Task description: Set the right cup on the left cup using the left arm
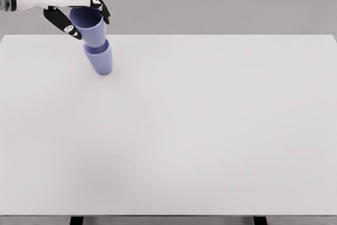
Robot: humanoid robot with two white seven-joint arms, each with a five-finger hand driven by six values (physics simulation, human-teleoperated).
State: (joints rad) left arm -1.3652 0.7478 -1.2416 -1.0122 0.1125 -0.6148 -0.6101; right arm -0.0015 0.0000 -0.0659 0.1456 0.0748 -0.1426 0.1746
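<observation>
The left robot hand (79,17) wraps its dark fingers around the upper cup (90,26) near the rim, gripping it. That cup's base sits in the mouth of the lower cup (100,58), which stands on the white desk (210,130), far-left part. This looks like the seating step. Next move, I'd say: settle it straight, then loosen the fingers without tipping the stack.
</observation>
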